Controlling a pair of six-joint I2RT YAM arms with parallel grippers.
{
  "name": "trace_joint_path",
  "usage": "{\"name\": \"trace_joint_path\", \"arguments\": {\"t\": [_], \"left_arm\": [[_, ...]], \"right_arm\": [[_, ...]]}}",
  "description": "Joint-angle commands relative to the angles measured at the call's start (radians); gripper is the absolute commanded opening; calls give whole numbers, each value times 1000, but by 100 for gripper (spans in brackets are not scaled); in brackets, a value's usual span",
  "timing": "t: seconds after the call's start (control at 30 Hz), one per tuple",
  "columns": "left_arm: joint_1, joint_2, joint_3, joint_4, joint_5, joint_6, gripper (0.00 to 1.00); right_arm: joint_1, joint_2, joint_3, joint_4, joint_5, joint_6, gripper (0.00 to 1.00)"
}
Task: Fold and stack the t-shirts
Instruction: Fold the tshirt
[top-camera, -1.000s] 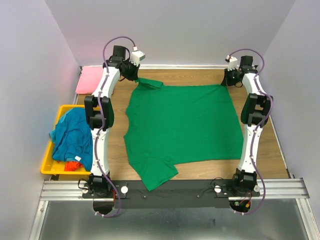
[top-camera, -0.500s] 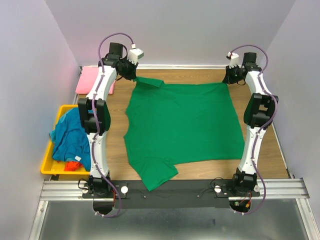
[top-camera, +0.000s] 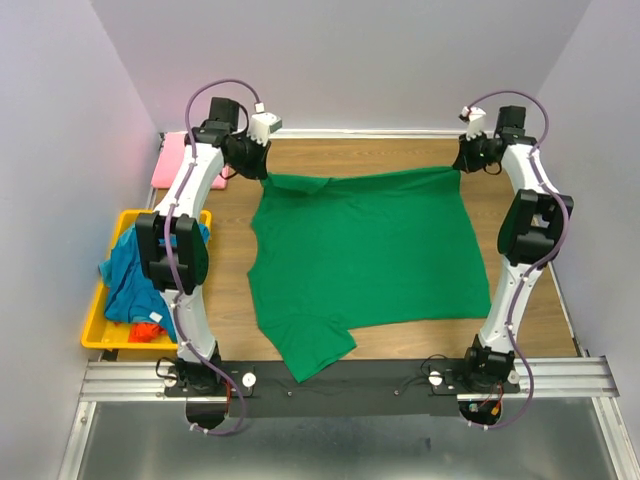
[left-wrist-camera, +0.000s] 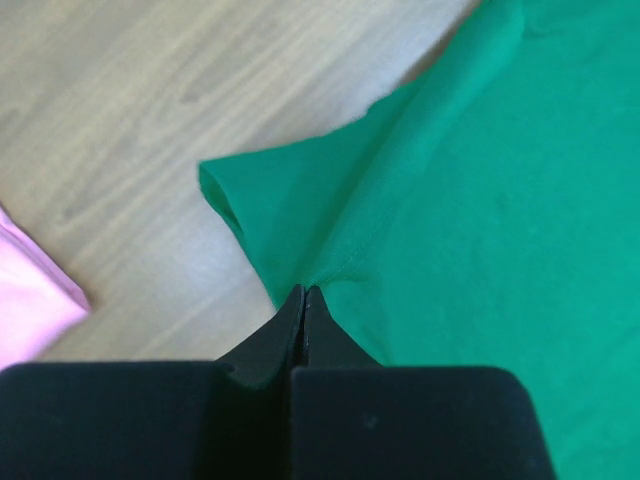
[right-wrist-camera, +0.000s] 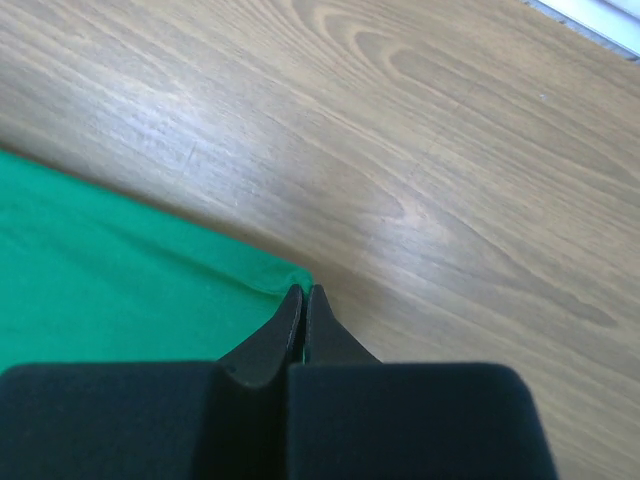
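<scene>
The bright green t-shirt (top-camera: 365, 255) lies spread on the wooden table, its far edge lifted off the surface. My left gripper (top-camera: 268, 172) is shut on the shirt's far left corner by the sleeve (left-wrist-camera: 290, 200); in the left wrist view the gripper (left-wrist-camera: 304, 292) pinches the cloth. My right gripper (top-camera: 462, 165) is shut on the far right corner (right-wrist-camera: 285, 280); in the right wrist view the gripper (right-wrist-camera: 303, 292) pinches that corner. The pink t-shirt (top-camera: 170, 160) lies folded at the far left and shows in the left wrist view (left-wrist-camera: 30, 300). The teal-blue t-shirt (top-camera: 135, 275) and the orange-red one (top-camera: 148, 329) lie in the bin.
A yellow plastic bin (top-camera: 92, 335) sits at the table's left edge. Walls stand close at the back and on both sides. Bare wood (right-wrist-camera: 450, 150) shows beyond the shirt's far edge.
Both grippers have risen and drawn back with the shirt's far corners; the far edge now hangs taut between them and the far left sleeve still shows a fold.
</scene>
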Motion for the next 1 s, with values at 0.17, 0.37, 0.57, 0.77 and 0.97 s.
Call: {"name": "trace_joint_path", "arguments": {"t": [0.17, 0.37, 0.57, 0.77, 0.97], "left_arm": [[-85, -203, -259, -67, -22, -80, 0], [-112, -283, -448, -72, 54, -142, 0], [-135, -314, -549, -15, 51, -191, 0], [-135, -265, -529, -32, 90, -166, 0], [-113, -266, -448, -102, 192, -122, 0]], "right_arm": [[-33, -135, -146, 1, -31, -122, 0], [-34, -194, -272, -1, -18, -187, 1], [-34, -230, -355, -1, -1, -230, 1], [-36, -247, -406, -2, 31, -260, 0], [-37, -250, -392, -4, 38, -254, 0]]}}
